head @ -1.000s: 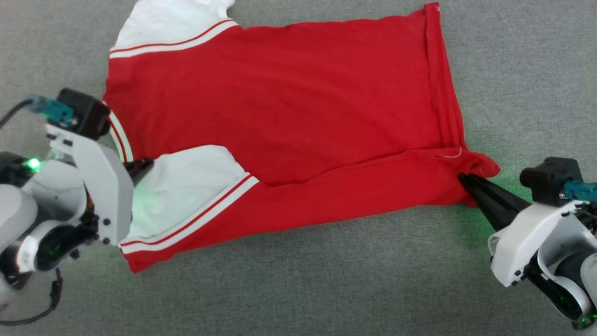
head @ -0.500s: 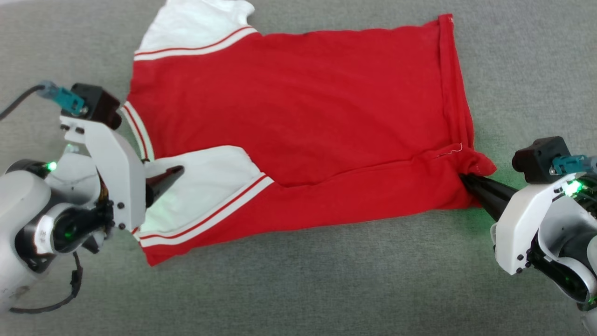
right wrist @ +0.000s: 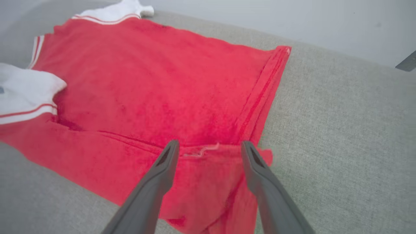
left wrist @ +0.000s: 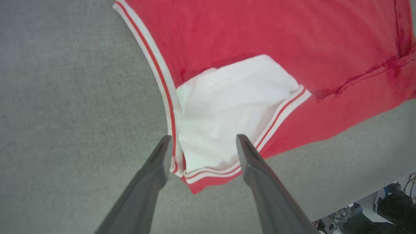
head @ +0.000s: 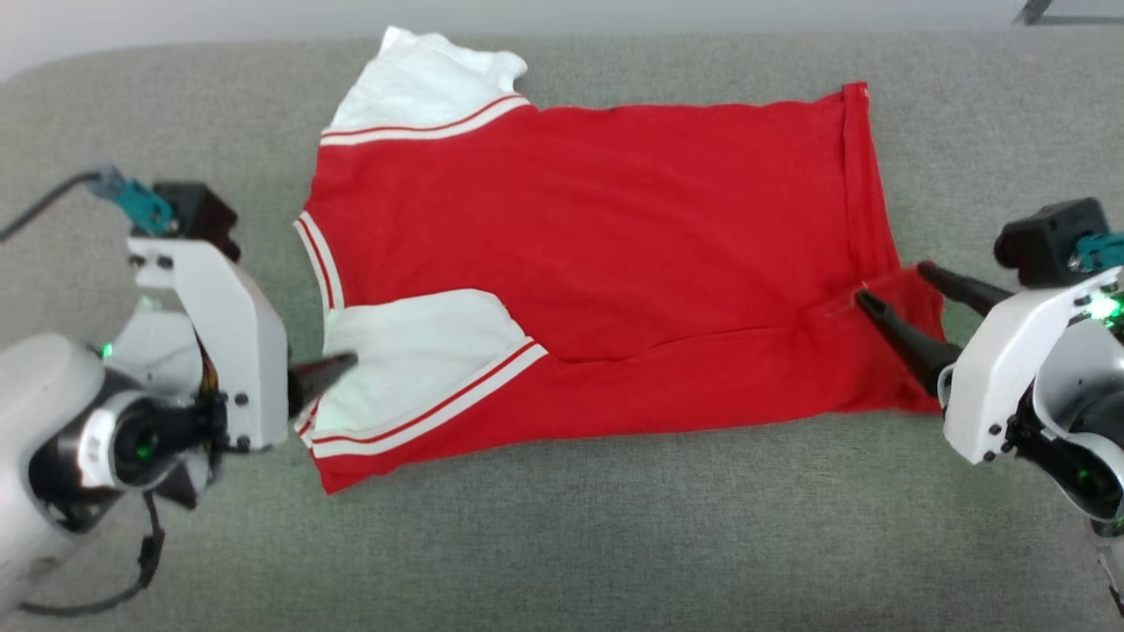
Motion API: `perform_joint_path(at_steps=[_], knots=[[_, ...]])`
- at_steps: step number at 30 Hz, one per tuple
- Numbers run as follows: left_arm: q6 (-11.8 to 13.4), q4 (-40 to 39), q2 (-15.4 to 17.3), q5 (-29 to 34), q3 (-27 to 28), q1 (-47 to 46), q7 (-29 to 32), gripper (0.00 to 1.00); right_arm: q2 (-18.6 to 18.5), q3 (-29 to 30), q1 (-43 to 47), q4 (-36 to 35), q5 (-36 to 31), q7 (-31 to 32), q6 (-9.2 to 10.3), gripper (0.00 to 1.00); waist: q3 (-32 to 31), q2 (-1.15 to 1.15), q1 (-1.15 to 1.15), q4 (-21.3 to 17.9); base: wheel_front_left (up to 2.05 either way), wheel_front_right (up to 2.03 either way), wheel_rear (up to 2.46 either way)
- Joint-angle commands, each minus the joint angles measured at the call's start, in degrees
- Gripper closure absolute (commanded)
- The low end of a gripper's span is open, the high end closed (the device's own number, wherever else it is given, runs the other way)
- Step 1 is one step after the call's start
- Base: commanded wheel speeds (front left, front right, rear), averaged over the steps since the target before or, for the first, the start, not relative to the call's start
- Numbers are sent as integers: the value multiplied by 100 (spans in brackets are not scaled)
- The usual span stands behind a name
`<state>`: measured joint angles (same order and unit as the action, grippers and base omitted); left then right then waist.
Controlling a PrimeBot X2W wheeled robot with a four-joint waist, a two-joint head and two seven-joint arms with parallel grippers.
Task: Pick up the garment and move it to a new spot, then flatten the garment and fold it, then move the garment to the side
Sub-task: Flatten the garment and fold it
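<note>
Head view shows the red jersey shirt with white sleeves and striped trim spread on the grey woven surface, its near edge folded over. My left gripper stands open astride the folded white sleeve. My right gripper stands open over the bunched hem corner, holding nothing. The risk, I judge, is that a fingertip snags loose cloth as I withdraw and drags the fold open.

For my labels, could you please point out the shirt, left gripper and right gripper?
shirt (head: pixel 615 237), head view, red body panel.
left gripper (left wrist: pixel 204 138), left wrist view, between fingertips.
right gripper (right wrist: pixel 209 143), right wrist view, between fingertips.
</note>
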<state>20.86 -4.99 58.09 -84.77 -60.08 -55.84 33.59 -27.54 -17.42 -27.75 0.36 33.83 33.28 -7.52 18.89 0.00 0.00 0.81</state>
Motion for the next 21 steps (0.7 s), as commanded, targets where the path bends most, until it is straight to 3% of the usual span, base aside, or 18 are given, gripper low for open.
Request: perform_joint_path(at_steps=[1,6,15,21], knots=[[116,-29,43,-64,-49,99,131,0,91,107,-31,-32,31,-40,5,0,-102,0,0,1,0,0,0],[449,-98,216,-391,-72,251,477,0,433,620,-31,-249,22,-21,5,0,-173,0,0,-154,0,0,0],[511,0,567,-857,-24,764,415,0,1089,1771,385,-971,-297,230,4,0,-87,0,0,-450,0,0,0],[469,124,656,-971,-73,991,384,0,1394,2200,654,-1450,-444,466,4,0,1,0,0,-629,0,0,0]])
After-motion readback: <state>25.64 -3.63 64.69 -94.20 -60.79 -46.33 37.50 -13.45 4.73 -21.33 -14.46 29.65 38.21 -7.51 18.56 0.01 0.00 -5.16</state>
